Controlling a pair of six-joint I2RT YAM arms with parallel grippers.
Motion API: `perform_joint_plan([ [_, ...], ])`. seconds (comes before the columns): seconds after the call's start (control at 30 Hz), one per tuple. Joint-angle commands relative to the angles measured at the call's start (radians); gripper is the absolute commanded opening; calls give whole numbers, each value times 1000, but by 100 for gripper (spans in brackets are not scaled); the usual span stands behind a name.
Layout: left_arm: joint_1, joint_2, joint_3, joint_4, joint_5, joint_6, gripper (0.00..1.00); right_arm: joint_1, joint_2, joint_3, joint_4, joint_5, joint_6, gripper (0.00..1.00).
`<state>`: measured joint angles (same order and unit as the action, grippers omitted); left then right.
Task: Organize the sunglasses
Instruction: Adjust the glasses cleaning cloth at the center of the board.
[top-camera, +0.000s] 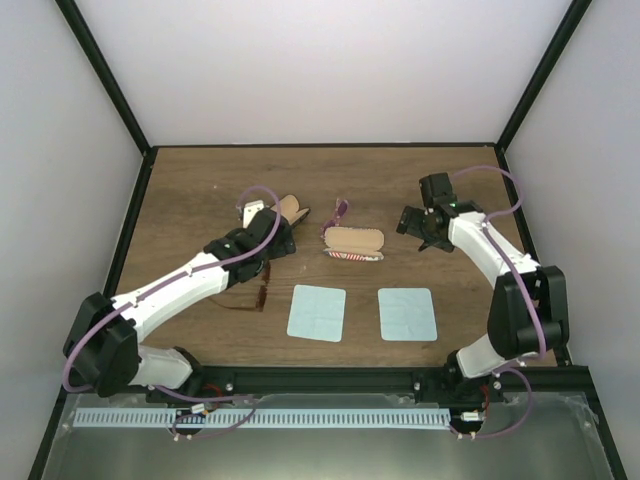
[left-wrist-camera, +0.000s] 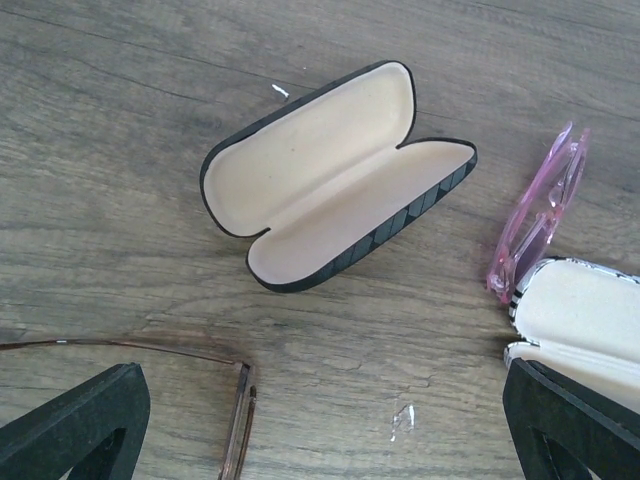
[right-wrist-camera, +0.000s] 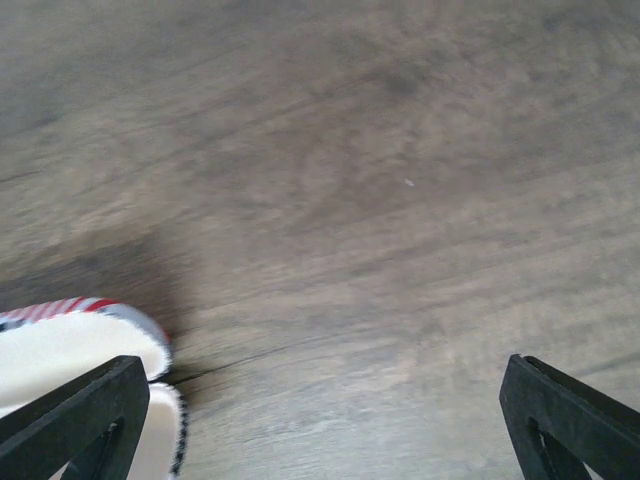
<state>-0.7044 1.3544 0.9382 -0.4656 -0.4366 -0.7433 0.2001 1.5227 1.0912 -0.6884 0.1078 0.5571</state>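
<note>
The brown sunglasses (top-camera: 250, 299) lie on the wood table just under my left forearm; in the left wrist view a corner of their thin frame (left-wrist-camera: 238, 420) and one temple show near my left finger. My left gripper (top-camera: 276, 234) is open and empty, hovering above the table between the sunglasses and an open dark case with a cream lining (left-wrist-camera: 330, 175). My right gripper (top-camera: 411, 221) is open and empty to the right of the open red-and-white striped case (top-camera: 353, 244), whose end shows in the right wrist view (right-wrist-camera: 70, 340).
Pink translucent glasses (top-camera: 340, 212) lie beside the striped case and also show in the left wrist view (left-wrist-camera: 540, 215). Two light blue cloths (top-camera: 316, 312) (top-camera: 406, 314) lie flat near the front. Black frame posts edge the table.
</note>
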Motion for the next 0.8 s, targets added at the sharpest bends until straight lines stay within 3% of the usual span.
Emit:
perform_joint_plan([
  [0.0, 6, -19, -7, 1, 2, -29, 100, 2, -121, -9, 96, -86, -133, 100],
  [0.07, 11, -7, -7, -51, -44, -127, 100, -7, -168, -17, 96, -91, -117, 100],
  [0.13, 17, 11, -16, -34, -6, -106, 100, -46, -175, -28, 104, -254, -133, 100],
  [0.3, 15, 44, -21, 53, 73, -44, 100, -146, -127, -46, 49, -379, -112, 96],
  [0.37, 8, 66, 1, 62, 79, -17, 96, -187, -212, -65, 92, -444, -105, 63],
  [0.4, 2, 83, 20, 56, 74, -7, 87, -189, -289, -62, 109, -400, -100, 49],
  [0.47, -15, 121, 60, 50, 75, 14, 59, -189, -414, -39, 129, -291, -77, 46],
  [0.57, -63, 186, 120, 55, 96, 26, 43, -191, -431, -35, 83, -174, 29, 5],
  [0.6, -81, 208, 135, 56, 103, 31, 39, -198, -412, -49, 100, -233, 18, 1],
  [0.63, -94, 229, 151, 52, 112, 35, 39, -201, -391, -66, 126, -322, 0, 3],
  [0.67, -101, 251, 161, 49, 125, 40, 41, -202, -375, -89, 156, -422, -5, 21],
  [0.7, -102, 261, 162, 50, 145, 41, 51, -201, -364, -120, 198, -525, -3, 44],
  [0.73, -102, 267, 158, 55, 172, 66, 76, -189, -367, -153, 241, -609, 11, 59],
  [0.77, -102, 269, 153, 59, 193, 102, 96, -158, -374, -175, 265, -627, 27, 63],
])
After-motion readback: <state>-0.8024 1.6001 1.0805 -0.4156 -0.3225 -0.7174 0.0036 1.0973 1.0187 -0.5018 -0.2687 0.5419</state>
